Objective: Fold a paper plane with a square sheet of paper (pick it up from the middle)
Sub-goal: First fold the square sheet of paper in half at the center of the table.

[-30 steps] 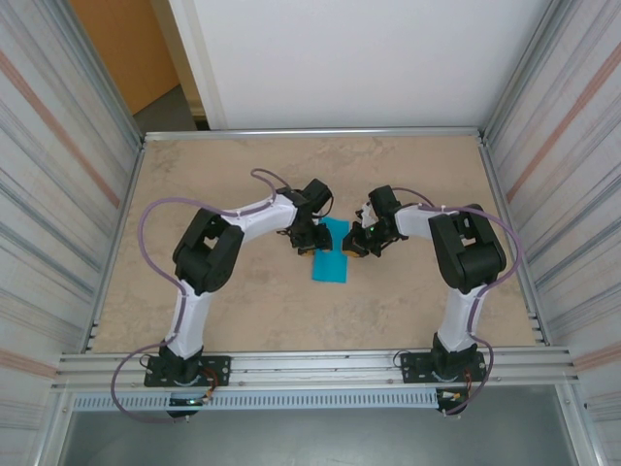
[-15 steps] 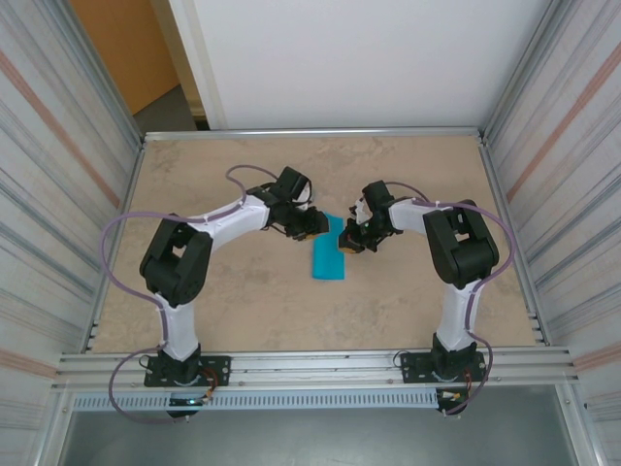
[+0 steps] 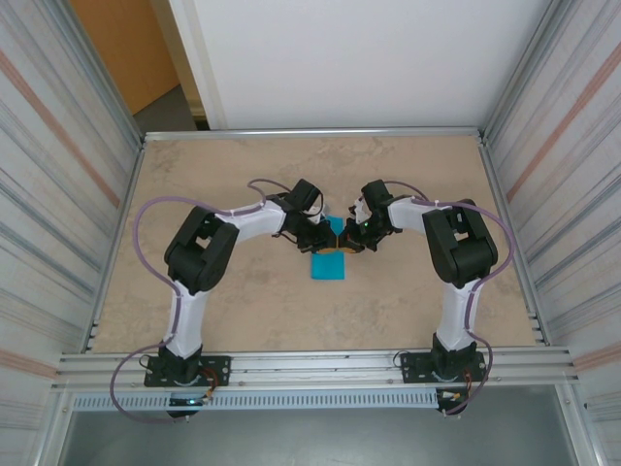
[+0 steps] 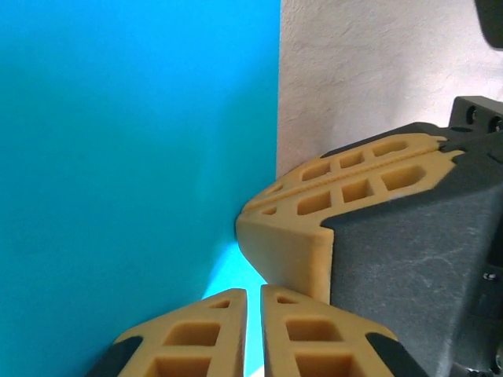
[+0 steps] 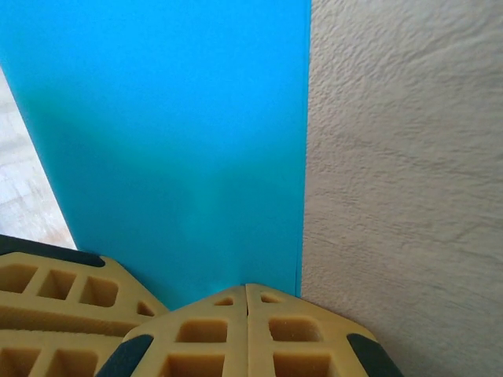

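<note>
1 paper sheet (image 3: 329, 264), 2 end effectors (image 3: 324, 241) (image 3: 348, 240)

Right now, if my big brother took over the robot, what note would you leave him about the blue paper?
Left gripper: fingers almost together, with the sheet of paper showing in the slit, so it looks pinched.
Right gripper: fingers shut at the sheet's edge, probably pinching it too.
Paper: in the middle of the table, its middle under both grippers, which meet there.
Done: both grippers are halfway along the sheet.
Left: all the plane folds. No sharp point or dart shape shows yet.
</note>
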Robot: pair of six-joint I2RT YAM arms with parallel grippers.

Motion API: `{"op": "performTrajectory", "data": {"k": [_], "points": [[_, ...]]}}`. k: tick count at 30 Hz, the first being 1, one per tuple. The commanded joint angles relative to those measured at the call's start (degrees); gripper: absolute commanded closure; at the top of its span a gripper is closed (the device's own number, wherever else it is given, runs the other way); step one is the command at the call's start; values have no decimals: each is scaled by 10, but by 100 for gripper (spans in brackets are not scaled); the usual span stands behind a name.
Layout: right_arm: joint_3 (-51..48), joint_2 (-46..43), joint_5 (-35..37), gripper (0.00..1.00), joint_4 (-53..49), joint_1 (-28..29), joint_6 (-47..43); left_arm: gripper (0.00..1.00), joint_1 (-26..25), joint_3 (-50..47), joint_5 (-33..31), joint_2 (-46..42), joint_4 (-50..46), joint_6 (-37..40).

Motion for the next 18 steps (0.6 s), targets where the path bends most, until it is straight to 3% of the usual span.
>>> {"op": "performTrajectory", "data": {"k": [1,11,18], "points": [[-37,74,160,94,-76,9,-15,88,7,16,9,21,-12,5],[-37,92,178,94,-104,6,-23,90,38,-37,17,27,13,13],[-37,101,182,94,-111,1,-26,90,84,-113,15,-18,16,39]]}}
